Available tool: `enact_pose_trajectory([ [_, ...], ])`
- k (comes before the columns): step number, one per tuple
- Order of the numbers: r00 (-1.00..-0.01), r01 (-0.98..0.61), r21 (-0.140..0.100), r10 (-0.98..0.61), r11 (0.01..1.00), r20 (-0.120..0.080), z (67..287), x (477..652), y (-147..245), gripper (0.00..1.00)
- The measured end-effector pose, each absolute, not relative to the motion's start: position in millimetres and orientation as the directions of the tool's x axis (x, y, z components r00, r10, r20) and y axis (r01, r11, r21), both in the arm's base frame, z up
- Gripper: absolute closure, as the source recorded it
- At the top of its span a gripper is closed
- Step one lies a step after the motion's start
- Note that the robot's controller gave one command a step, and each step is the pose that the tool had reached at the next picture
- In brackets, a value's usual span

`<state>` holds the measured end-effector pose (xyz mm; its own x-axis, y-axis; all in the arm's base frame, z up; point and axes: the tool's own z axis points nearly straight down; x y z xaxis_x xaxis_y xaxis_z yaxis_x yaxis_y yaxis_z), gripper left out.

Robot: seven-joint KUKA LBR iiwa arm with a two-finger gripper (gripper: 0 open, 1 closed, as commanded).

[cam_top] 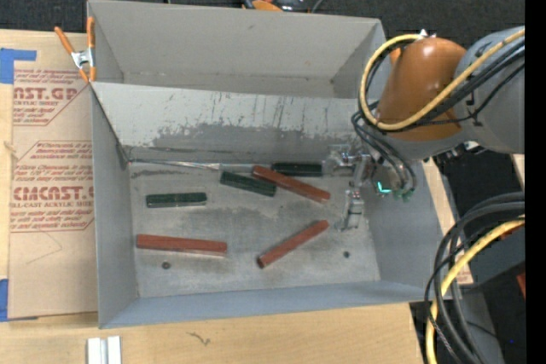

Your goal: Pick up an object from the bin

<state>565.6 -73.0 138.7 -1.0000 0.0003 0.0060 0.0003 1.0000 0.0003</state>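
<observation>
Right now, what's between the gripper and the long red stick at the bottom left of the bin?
In the camera view, a slanted red stick lies between the gripper and the long red stick.

The arm (505,89) is built of smooth, rounded links in pale grey, and its wrist wears a glossy orange cover (420,81) shaped like a dome. A yellow cable (368,77) and thinner black cables (365,130) loop round that cover and run back along the grey link, with more black and yellow loops lower at the right. The gripper (350,220) is a slim assembly of bare silvery metal, with what seems to be a small teal-green light (383,188) glowing on the dark part just behind it.
</observation>
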Motion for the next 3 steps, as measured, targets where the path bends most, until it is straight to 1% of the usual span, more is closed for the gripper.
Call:
enact_pose_trajectory([
  [1, -0.998, -0.063, 0.003, -0.063, 0.998, 0.011, 65, 508.9, -27, 0.00],
  [2, -0.998, -0.059, 0.000, -0.059, 0.998, -0.001, 70, 513.3, -29, 1.00],
  [3, -1.000, -0.008, -0.001, -0.008, 1.000, -0.010, 266, 523.7, -54, 1.00],
])
